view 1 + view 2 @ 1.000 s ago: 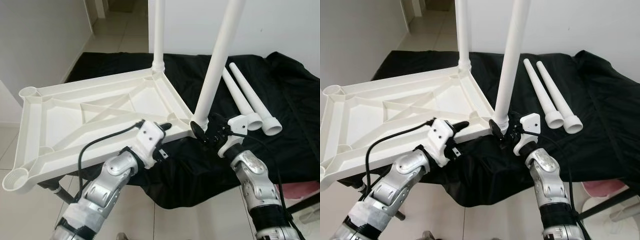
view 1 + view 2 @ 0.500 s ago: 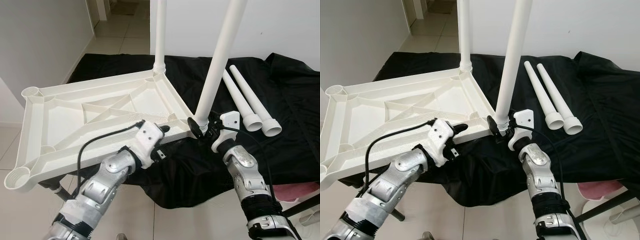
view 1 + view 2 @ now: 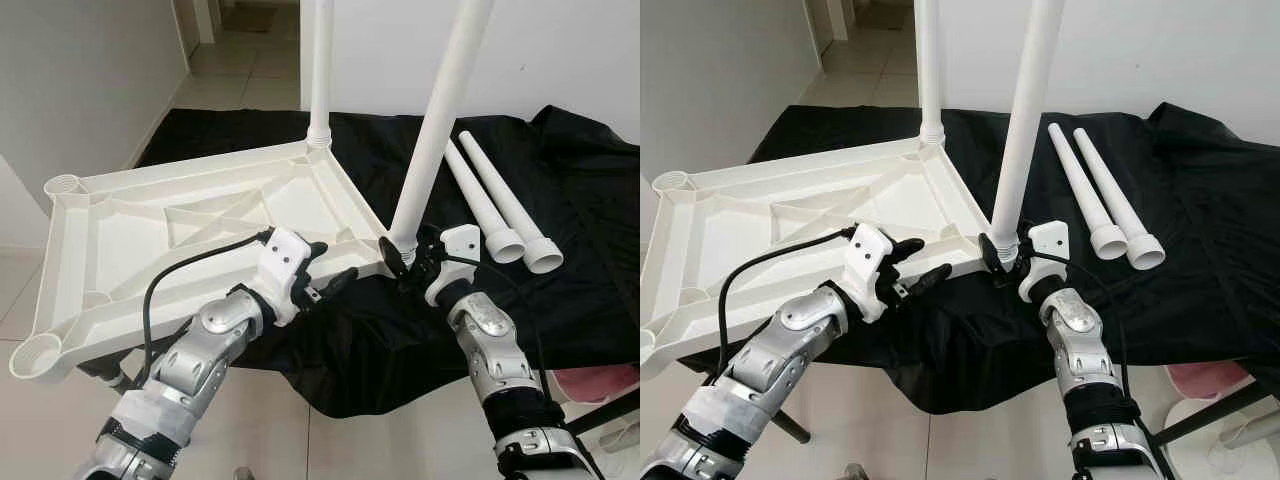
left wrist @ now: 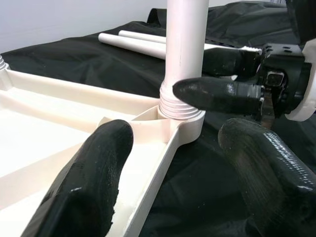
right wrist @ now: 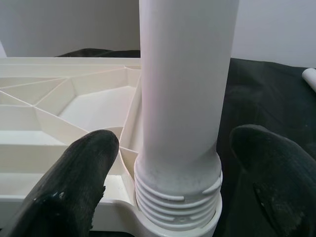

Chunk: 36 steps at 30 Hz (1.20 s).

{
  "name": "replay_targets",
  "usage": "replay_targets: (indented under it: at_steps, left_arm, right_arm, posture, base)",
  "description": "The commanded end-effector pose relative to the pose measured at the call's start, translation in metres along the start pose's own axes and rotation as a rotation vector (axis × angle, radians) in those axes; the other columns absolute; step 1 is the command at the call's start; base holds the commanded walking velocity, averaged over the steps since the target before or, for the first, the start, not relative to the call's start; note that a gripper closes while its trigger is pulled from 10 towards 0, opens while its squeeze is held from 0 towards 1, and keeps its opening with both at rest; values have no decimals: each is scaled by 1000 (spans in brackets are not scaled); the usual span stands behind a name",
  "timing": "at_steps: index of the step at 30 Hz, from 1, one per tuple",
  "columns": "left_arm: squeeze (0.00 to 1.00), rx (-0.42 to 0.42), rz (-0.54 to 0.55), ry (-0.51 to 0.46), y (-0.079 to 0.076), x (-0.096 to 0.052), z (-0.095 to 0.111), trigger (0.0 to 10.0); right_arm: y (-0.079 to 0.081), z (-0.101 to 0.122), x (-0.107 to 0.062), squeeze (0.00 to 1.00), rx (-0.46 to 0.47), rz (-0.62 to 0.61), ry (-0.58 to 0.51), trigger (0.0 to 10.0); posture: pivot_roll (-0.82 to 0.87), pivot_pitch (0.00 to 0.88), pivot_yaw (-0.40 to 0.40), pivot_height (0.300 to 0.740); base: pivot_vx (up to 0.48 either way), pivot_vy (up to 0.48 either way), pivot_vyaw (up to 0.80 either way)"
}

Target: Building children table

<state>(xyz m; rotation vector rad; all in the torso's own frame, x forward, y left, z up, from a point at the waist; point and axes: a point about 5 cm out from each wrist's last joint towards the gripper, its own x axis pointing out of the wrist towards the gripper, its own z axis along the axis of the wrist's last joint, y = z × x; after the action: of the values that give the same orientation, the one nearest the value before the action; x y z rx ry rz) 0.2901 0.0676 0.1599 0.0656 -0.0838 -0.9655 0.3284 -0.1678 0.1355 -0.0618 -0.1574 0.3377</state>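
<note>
The white plastic tabletop (image 3: 190, 235) lies upside down, its ribbed underside facing up, partly on a black cloth (image 3: 560, 200) and partly overhanging the tiled floor (image 3: 250, 75). Two white legs stand screwed into its corner sockets: the far leg (image 3: 320, 70) at the corner away from the robot, and the near leg (image 3: 440, 120) at the corner nearest the right arm, leaning slightly. Two loose legs (image 3: 500, 205) lie side by side on the cloth beyond that near corner, their wide threaded ends toward the robot.

The right gripper (image 3: 403, 262) reaches up from a bent silver forearm to the base of the near leg. Its two black fingers (image 5: 74, 182) stand on either side of the threaded collar with a gap visible on both sides, so the jaws are open around the leg, not pressing it.

The left gripper (image 3: 330, 268) comes in from the robot's left with the elbow low and the wrist angled toward the same corner. Its fingers (image 4: 94, 177) are spread apart: one lies over the tabletop's edge rim, the other hangs beside the rim over the cloth, just short of the near leg's socket. A black cable (image 3: 175, 285) loops from its wrist over the tabletop.
</note>
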Motion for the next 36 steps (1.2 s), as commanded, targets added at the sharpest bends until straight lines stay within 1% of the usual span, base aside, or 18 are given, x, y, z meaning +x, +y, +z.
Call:
replay_targets:
  at_steps: [1,3,5,6,7,8,9,10,13,18,20,25,29,32,34,35,36]
  left_arm:
    - [0,14,-213,8,-9,-2,2,10000]
    - [0,7,-223,17,-11,-3,0,10000]
    - [0,-3,-240,24,-16,-4,-2,10000]
    - [0,-3,-240,24,-16,-4,-2,10000]
    - [0,-23,-254,18,-20,-3,-2,10000]
    - [0,-31,-280,14,-26,-1,-1,10000]
    - [0,-31,-280,14,-26,-1,-1,10000]
    - [0,-38,-318,14,-33,2,-1,10000]
    - [0,-46,-342,15,-36,4,-3,10000]
    - [0,-35,-356,19,-38,7,-3,10000]
    - [0,-46,-370,22,-39,7,-1,10000]
    - [0,-34,-389,23,-42,6,-1,10000]
    - [0,-31,-393,27,-43,7,-1,10000]
    - [0,-29,-389,28,-42,8,0,10000]
    - [0,-25,-391,32,-41,8,1,10000]
    - [0,-25,-391,32,-41,8,1,10000]
    - [0,-22,-395,36,-41,7,1,10000]
  right_arm:
    - [-3,0,1,0,-19,-7,1,10000]
    - [-5,0,1,0,-24,-6,1,10000]
    - [-8,2,0,0,11,10,-25,10000]
    - [-8,2,0,0,11,10,-25,10000]
    - [-9,3,1,0,16,19,-31,10000]
    - [-10,4,3,0,9,27,-31,10000]
    - [-10,4,3,0,9,27,-31,10000]
    - [-12,5,7,0,-9,44,-26,10000]
    - [-10,5,12,0,-21,80,-22,10000]
    - [-4,4,16,0,-18,135,-19,10000]
    - [1,6,19,0,-7,197,-41,10000]
    - [-5,8,22,0,-27,204,-25,10000]
    - [-7,6,23,0,-24,217,-13,10000]
    - [-5,4,26,0,-17,241,1,10000]
    - [2,3,31,0,-8,290,12,10000]
    - [2,3,31,0,-8,290,12,10000]
    - [6,3,33,0,-5,317,15,10000]
  posture:
    - [-51,26,12,740]
    - [-54,18,13,740]
    - [-57,10,11,740]
    - [-57,10,11,740]
    - [-58,9,10,740]
    - [-60,18,11,740]
    - [-60,18,11,740]
    - [-72,23,19,740]
    - [-74,21,23,740]
    - [-67,9,27,740]
    - [-64,7,28,740]
    - [-55,0,19,740]
    - [-49,0,18,740]
    - [-38,0,15,740]
    - [-35,0,16,740]
    - [-35,0,16,740]
    - [-34,0,15,740]
  base:
    - [0,0,0]
    - [0,0,0]
    - [0,0,0]
    - [0,0,0]
    - [0,0,0]
    - [0,0,0]
    - [0,0,0]
    - [0,0,0]
    - [0,0,0]
    - [0,0,0]
    - [0,0,0]
    - [0,0,0]
    - [0,0,0]
    - [0,0,0]
    - [0,0,0]
    - [0,0,0]
    - [0,0,0]
